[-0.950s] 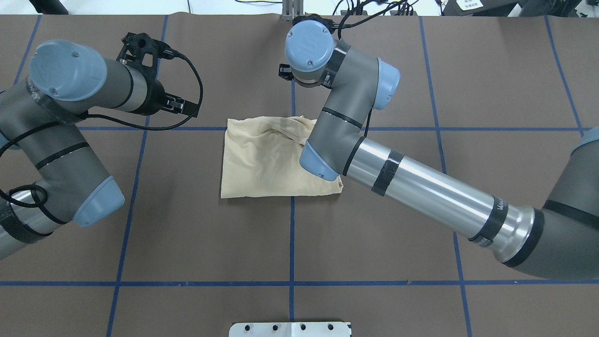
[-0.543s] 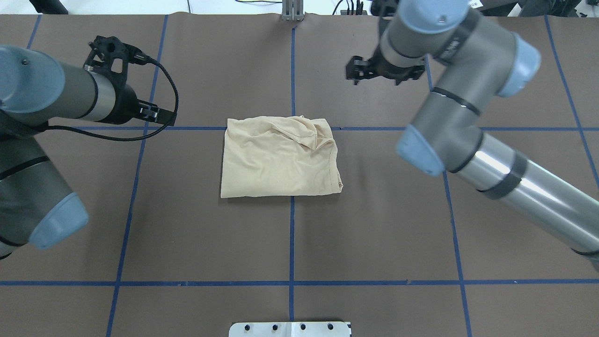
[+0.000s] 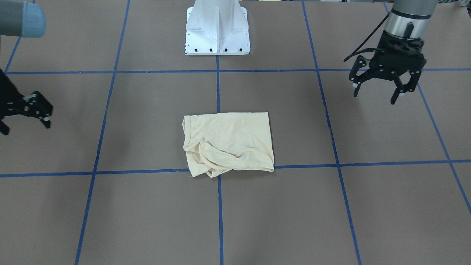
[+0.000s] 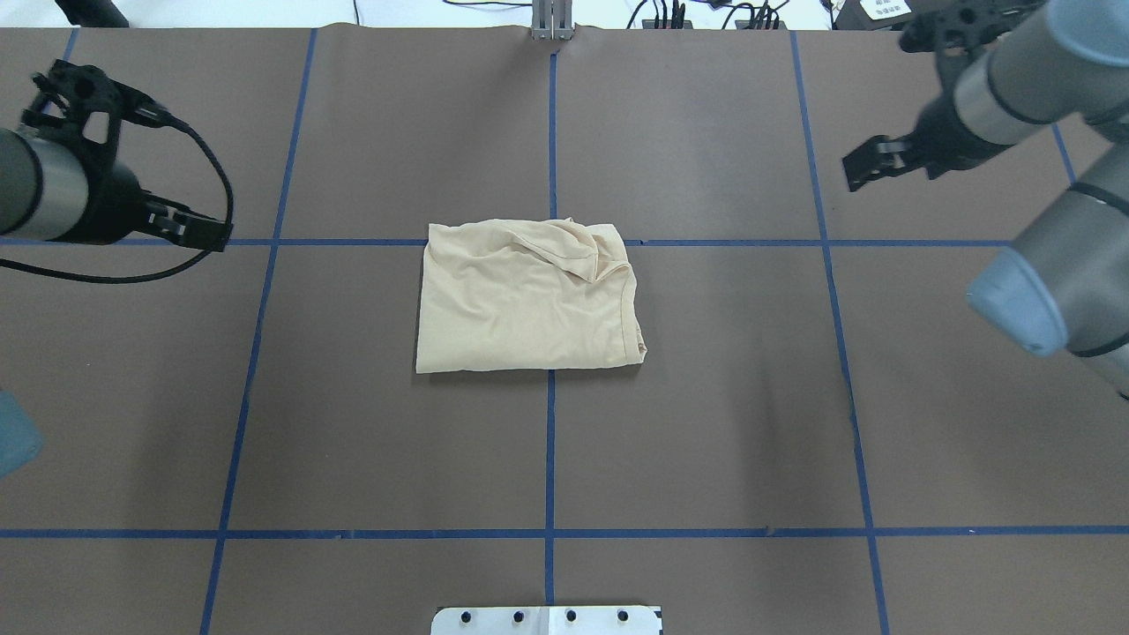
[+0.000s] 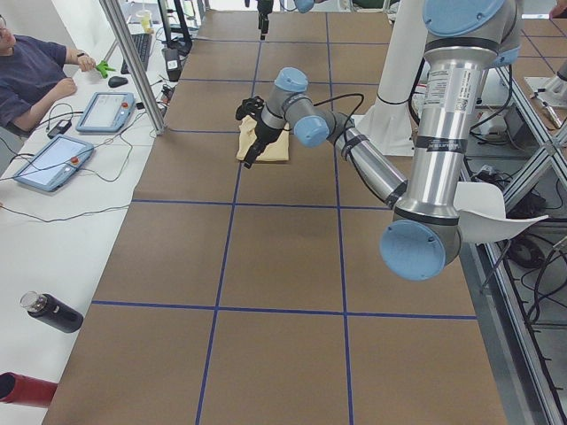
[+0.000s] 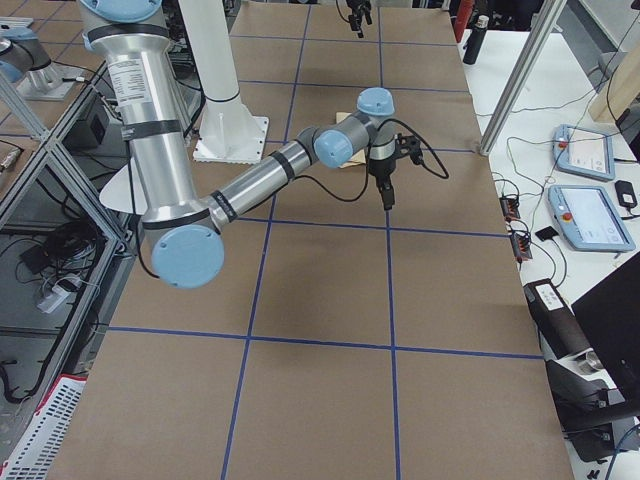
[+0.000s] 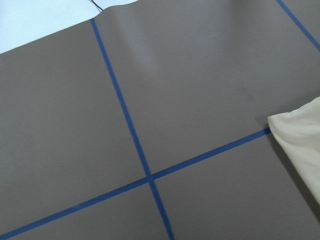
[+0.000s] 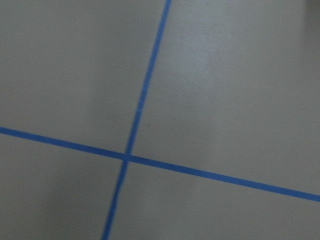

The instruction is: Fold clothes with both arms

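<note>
The cream-yellow shirt [image 4: 527, 298] lies folded into a rough rectangle at the table's middle, rumpled along its far right edge. Its print and neck label are hidden. It also shows in the front view [image 3: 230, 141], and one corner shows in the left wrist view [image 7: 301, 136]. My left gripper [image 3: 374, 96] hangs open and empty above the table, well off the shirt's left side; in the overhead view it is near the left edge [image 4: 205, 231]. My right gripper [image 3: 24, 126] is open and empty, far off the shirt's right side, and also shows in the overhead view [image 4: 869, 168].
Brown table cover with a blue tape grid [image 4: 550, 441]. The white pedestal base [image 3: 218, 36] stands at the robot's side. An operator [image 5: 34, 71] sits at a side table with tablets [image 5: 51, 162] and a black bottle [image 5: 53, 312].
The right arm has lifted off the shirt and swung away to the far right. The left arm has drawn back to the left. The shirt has stayed folded in place.
</note>
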Robot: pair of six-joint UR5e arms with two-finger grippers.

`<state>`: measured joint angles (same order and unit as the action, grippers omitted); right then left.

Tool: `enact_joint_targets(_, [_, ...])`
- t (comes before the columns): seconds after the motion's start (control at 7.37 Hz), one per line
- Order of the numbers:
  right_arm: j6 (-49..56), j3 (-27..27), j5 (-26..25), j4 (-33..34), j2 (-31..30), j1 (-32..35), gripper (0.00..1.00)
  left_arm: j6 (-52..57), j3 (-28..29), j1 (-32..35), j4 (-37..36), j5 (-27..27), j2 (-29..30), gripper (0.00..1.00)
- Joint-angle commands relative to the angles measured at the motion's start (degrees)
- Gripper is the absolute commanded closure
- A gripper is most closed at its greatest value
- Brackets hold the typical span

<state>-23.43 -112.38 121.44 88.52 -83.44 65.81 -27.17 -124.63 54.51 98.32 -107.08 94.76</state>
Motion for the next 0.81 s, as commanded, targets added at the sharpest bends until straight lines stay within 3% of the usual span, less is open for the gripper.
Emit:
enact_joint_targets(0.0, [20.2, 0.3, 5.3, 0.0, -12.8, 13.1, 0.00, 12.0, 0.2, 9.3, -0.1, -7.0, -4.2, 0.00])
enact_joint_targets(0.27, [25.3, 2.4, 5.7, 0.1, -21.0, 19.1, 0.00, 12.4, 1.7, 17.5, -0.2, -10.2, -7.7, 0.00])
enact_joint_targets(0.41, [26.2, 3.2, 5.9, 0.0, -23.7, 20.9, 0.00, 12.8, 5.5, 21.4, -0.2, -11.7, -8.2, 0.00])
enact_joint_targets(0.68, [30.4, 4.0, 6.2, 0.1, -24.8, 24.8, 0.00, 27.7, 14.4, 33.1, -0.3, -23.5, -10.2, 0.00])
